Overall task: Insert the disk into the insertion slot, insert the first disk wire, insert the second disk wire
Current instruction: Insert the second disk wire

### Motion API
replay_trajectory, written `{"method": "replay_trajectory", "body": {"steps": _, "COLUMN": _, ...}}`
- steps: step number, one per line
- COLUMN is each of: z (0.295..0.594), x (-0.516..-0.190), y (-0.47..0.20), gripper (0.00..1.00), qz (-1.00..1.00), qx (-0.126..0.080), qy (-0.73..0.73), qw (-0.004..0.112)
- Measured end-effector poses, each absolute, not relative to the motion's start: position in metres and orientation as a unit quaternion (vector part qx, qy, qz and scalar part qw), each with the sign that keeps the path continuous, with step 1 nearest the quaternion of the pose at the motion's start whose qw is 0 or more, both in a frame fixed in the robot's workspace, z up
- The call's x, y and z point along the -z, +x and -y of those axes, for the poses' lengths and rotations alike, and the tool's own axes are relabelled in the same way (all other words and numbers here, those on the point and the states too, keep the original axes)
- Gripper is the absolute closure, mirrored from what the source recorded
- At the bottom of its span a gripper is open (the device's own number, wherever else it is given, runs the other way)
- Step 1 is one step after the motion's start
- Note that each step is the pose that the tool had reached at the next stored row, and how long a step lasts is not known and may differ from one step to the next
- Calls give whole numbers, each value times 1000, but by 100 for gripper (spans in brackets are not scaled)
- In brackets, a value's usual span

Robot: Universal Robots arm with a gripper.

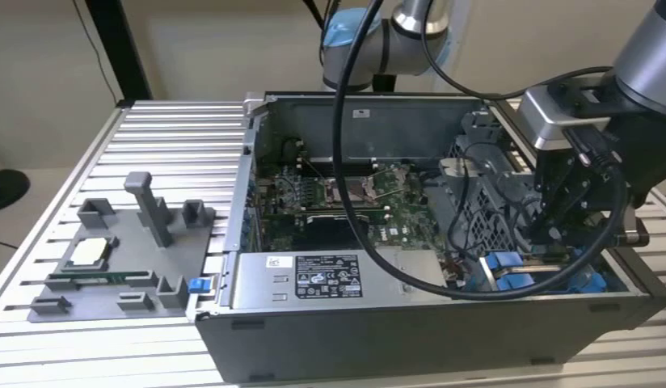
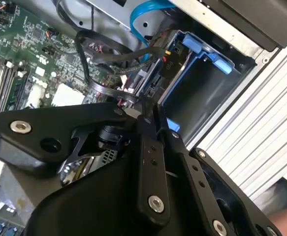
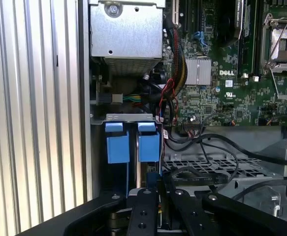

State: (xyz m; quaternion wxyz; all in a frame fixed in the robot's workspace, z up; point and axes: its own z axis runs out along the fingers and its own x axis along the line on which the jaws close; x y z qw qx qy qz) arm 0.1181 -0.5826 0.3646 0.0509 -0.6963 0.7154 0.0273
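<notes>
Tabletop (image 1: 171, 137) carries open PC case (image 1: 419, 339) | insertion slot (image 3: 131, 117) at case corner nr PSU (image 1: 311, 279) | disk (image 3: 148, 145) in blue carrier sits on edge in slot | my hand (image 3: 158, 194) just beside it, among blk wires (image 3: 207, 142); I can't tell its grip

Counted: one gripper (image 3: 160, 201); one open computer case (image 1: 419, 331) on the worktop (image 1: 171, 137), holding one motherboard (image 1: 333, 194) and one power supply box (image 1: 311, 279). One fixture tray (image 1: 139, 267) by the worktop's edge at the exterior view's left, carrying one processor (image 1: 87, 252) and one memory stick (image 1: 96, 279). Several blue tabs (image 3: 117, 142).
</notes>
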Motion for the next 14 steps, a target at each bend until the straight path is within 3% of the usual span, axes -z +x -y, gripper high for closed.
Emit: {"method": "replay_trajectory", "body": {"steps": 14, "z": 582, "x": -362, "y": 125, "gripper": 100, "qz": -715, "qx": -21, "qy": -696, "qw": 57}}
